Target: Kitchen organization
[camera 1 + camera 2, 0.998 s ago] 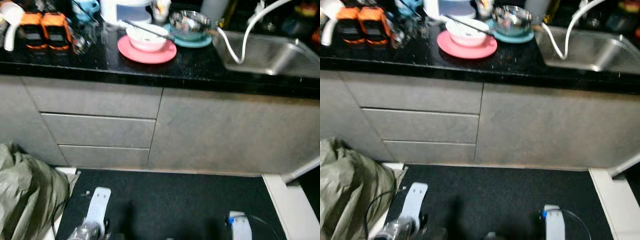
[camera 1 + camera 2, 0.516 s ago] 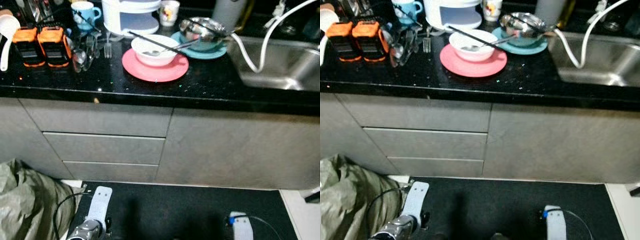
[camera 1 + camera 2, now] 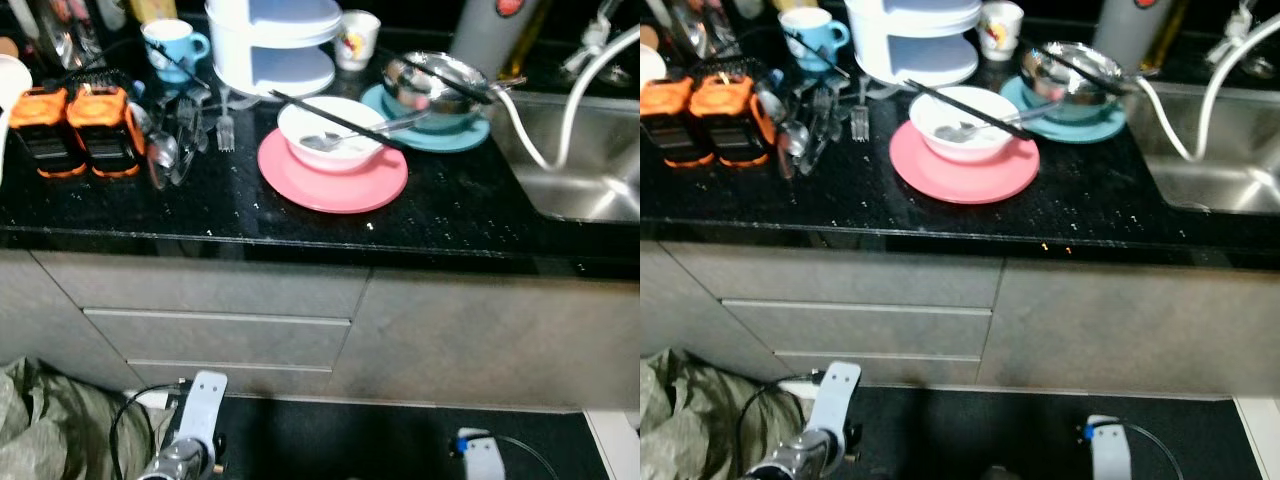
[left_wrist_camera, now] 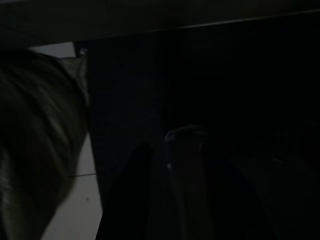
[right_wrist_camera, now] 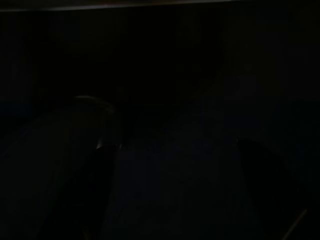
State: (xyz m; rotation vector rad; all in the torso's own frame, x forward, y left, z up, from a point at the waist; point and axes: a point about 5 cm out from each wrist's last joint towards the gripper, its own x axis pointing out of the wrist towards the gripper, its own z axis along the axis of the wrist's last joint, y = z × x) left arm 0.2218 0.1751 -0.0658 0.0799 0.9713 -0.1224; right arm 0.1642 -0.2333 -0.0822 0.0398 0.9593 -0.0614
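Two orange packs sit at the black counter's left; loose forks beside them; centre, a white bowl, likely fragile and slick, best gripped by its rim, rests on a pink plate. Tools hang low; their fingers are open.

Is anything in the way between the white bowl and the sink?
Yes. The teal plate holding the steel bowl sits between the white bowl and the sink, and a white hose droops over the sink's near edge.
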